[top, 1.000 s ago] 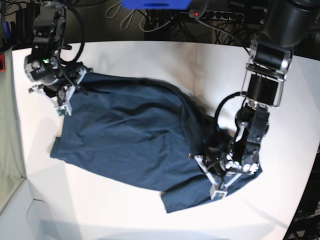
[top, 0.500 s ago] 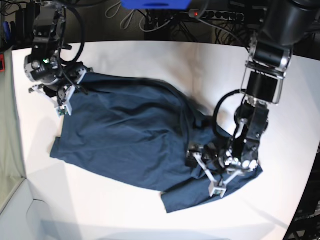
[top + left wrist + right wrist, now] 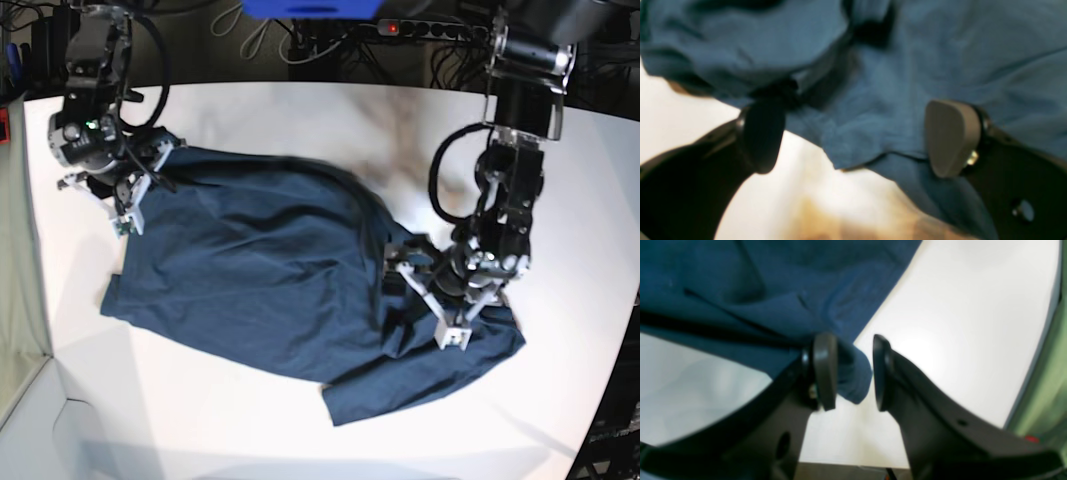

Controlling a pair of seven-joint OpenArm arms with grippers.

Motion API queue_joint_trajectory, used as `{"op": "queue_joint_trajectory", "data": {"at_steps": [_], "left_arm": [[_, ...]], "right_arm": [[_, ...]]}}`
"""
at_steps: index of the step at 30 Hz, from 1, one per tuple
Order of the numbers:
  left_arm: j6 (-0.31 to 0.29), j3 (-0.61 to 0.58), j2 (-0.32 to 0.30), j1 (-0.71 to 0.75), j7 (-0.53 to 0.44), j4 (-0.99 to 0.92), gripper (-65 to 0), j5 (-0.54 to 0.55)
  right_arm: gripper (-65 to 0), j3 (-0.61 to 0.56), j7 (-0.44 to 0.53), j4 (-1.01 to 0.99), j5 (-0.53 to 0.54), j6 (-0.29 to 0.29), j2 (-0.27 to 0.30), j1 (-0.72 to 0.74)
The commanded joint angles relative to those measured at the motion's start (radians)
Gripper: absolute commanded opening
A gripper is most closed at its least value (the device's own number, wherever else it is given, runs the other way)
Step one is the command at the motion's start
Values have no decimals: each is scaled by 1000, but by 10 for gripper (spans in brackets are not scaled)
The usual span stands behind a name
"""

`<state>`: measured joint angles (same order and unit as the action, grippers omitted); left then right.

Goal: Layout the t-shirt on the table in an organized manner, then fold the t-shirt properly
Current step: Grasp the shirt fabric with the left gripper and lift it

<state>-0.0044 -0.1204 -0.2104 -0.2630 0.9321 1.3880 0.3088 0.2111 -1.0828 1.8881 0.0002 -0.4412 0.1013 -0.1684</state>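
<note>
Left wrist view: the left gripper (image 3: 857,136) stands wide apart above crumpled t-shirt (image 3: 907,66), gripping nothing.

Right wrist view: the right gripper (image 3: 848,371) stands partly open above a t-shirt edge.

Base view: the t-shirt lies rumpled across the table (image 3: 300,110).

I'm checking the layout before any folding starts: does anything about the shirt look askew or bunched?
Yes. The t-shirt lies crooked on the table, rumpled into a raised heap of folds near the left gripper, whose jaws stand open. The right gripper stands partly open above one corner of it.
</note>
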Motion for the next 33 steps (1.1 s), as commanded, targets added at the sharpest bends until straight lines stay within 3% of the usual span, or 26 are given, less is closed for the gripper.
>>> {"op": "queue_joint_trajectory", "data": {"at_steps": [1,11,21,27,33], "left_arm": [[2,8,-5,-15,-48,-5,0,3],[2,12,2,3,-278,-129,0,10],[2,9,2,70,-523,-134,0,10],[2,14,4,93,-608,-124,0,11],[1,11,4,83,-624,-135,0,11]], "right_arm": [[-458,3,14,15,1,2,5,10],[-458,3,14,15,1,2,18,10],[-458,4,14,15,1,2,19,10],[-458,3,14,15,1,2,19,11],[-458,3,14,15,1,2,19,11]]}}
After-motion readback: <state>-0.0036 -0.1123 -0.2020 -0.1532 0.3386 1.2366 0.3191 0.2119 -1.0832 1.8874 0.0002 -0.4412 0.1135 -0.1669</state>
